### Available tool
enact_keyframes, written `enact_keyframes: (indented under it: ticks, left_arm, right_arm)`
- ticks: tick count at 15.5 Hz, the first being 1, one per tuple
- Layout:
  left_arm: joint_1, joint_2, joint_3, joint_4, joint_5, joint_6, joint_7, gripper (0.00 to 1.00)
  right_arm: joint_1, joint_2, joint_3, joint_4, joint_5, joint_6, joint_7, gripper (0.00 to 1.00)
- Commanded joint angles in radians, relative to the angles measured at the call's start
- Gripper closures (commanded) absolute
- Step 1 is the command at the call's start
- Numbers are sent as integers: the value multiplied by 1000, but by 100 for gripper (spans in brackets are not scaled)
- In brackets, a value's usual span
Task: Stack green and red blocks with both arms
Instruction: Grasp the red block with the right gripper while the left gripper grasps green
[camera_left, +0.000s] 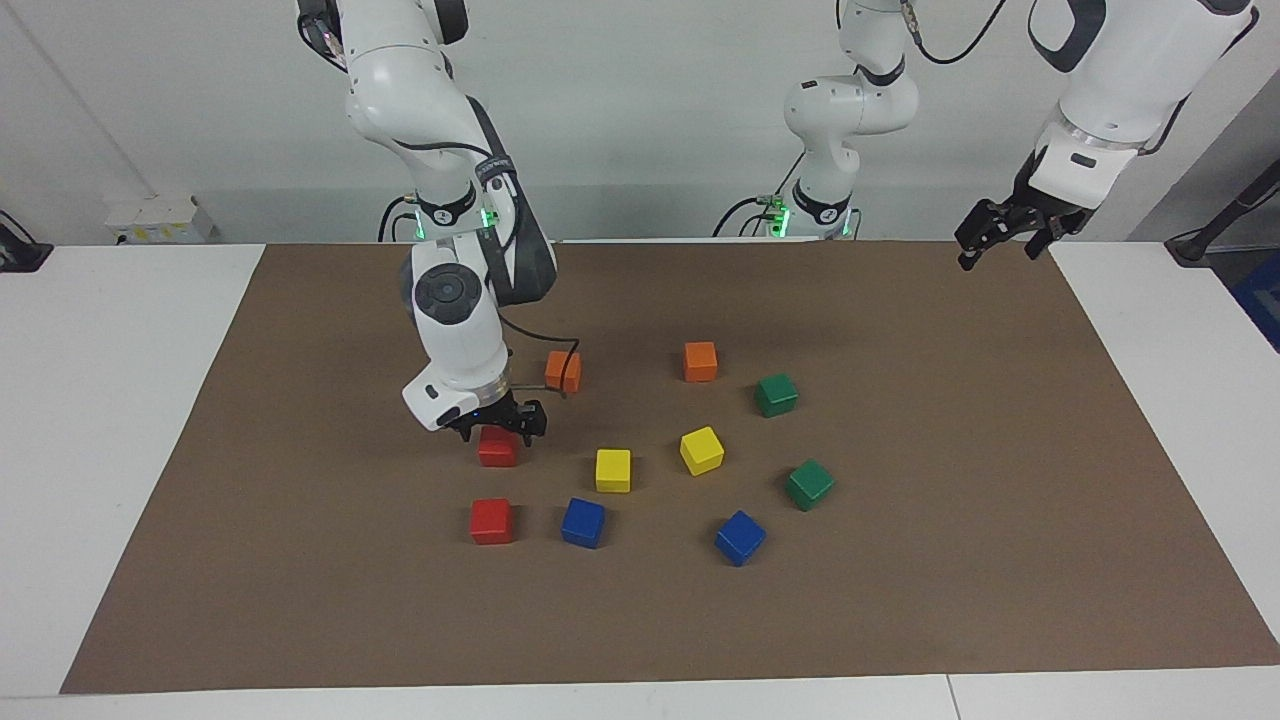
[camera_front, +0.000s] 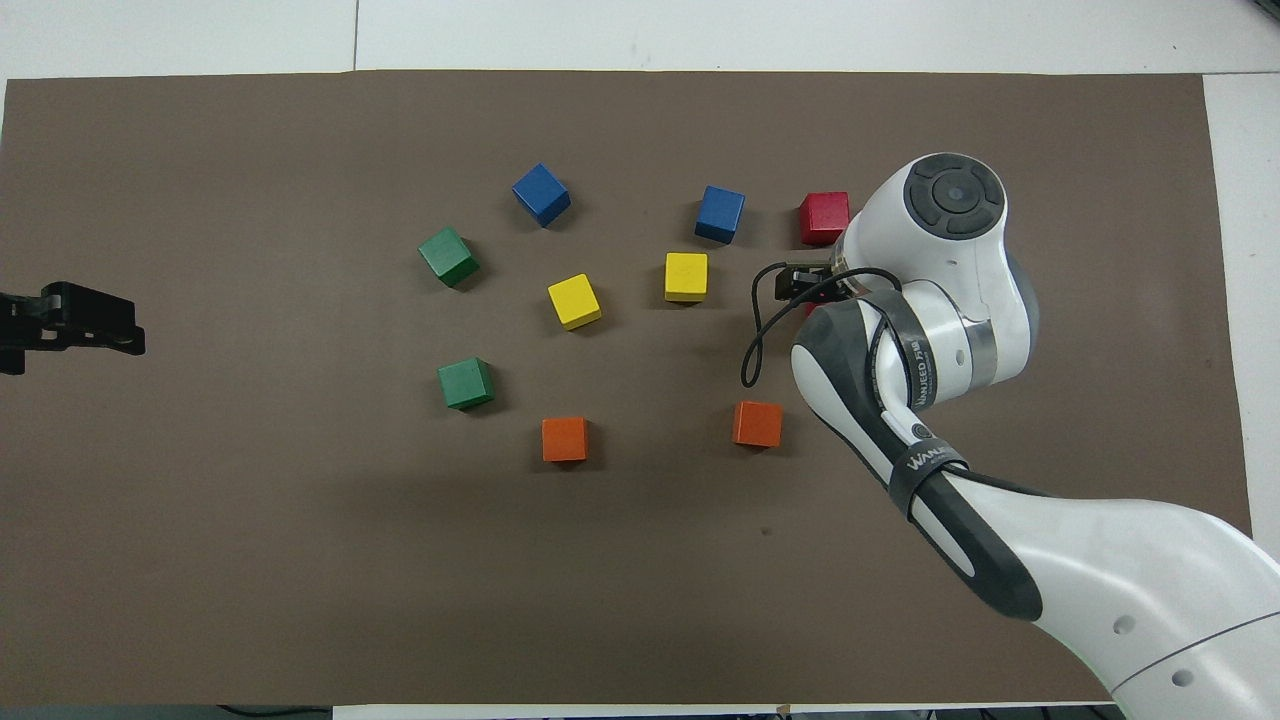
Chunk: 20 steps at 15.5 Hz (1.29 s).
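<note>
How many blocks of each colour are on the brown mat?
Red blocks: 2, one under the right gripper at, one at
Green blocks: 2
Orange blocks: 2
Yellow blocks: 2
Blue blocks: 2
Total: 10 blocks

The brown mat (camera_left: 900, 600) covering the white table (camera_left: 100, 450) is looking matt and slightly fibrous, like paper or thin felt, while the table's bare edges are showing a smooth, faintly shiny laminate. The green and red blocks (camera_left: 491, 521) are appearing matt and smooth-painted, as are the orange cubes (camera_left: 700, 361), yellow cubes (camera_left: 613, 470) and blue cubes (camera_left: 583, 522). Both arms (camera_left: 455, 320) are gleaming with glossy white plastic shells and duller dark grey caps, trailing rubbery black cable.
</note>
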Motion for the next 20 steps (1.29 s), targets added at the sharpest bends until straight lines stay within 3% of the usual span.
enact_keyframes:
  ticks: [1,4,9,11,13,17,20]
  left_arm:
    - [14,-23,-4,-15,-14,-18,8,0]
    - [-1,-25,-10,-21,-14,-12,2,0]
    - [-70,-4,-13,-55,-43,77,-55,0]
    - [-127,13,-12,-115,-50,172,-79,0]
    - [-165,42,-13,-170,-50,252,-154,0]
    - [-259,162,-12,-202,-48,395,-289,0]
    - [-303,170,-10,-316,-48,524,-369,0]
  right_arm:
    - [0,-29,-3,-68,9,57,9,0]
    - [4,-50,-3,-160,9,143,1,0]
    - [4,-52,-3,-163,7,142,1,0]
    - [4,-52,-3,-163,9,138,1,0]
    - [0,-54,-3,-163,9,143,0,7]
    - [-8,-52,-3,-163,9,151,4,9]
    - [-8,-52,-3,-163,9,152,14,9]
